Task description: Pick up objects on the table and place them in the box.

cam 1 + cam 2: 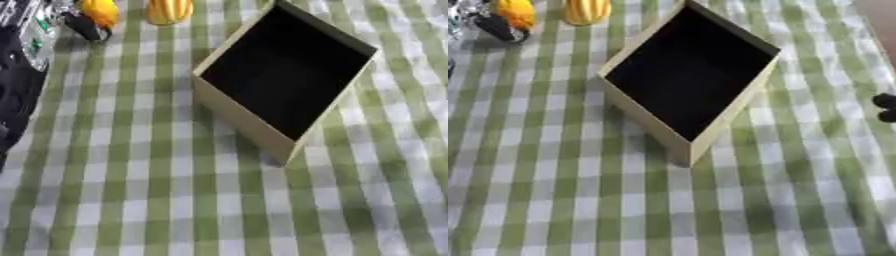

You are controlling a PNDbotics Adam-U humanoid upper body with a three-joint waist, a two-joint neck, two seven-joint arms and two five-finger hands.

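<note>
A tan cardboard box (248,123) with a dark, empty inside stands open in the middle of the green-and-white checked cloth, turned at an angle. At the far left, my left arm reaches up along the cloth's edge. My left hand (86,26) is curled against a small orange object (100,11) at the top edge. A yellow ribbed object (169,10) lies just to its right, apart from the hand. Only a small black part of my right hand (885,107) shows at the right edge, well away from the box.
The checked cloth (157,200) covers the whole table, with wide free room in front of and beside the box. A bare brown strip (881,15) shows at the top right corner.
</note>
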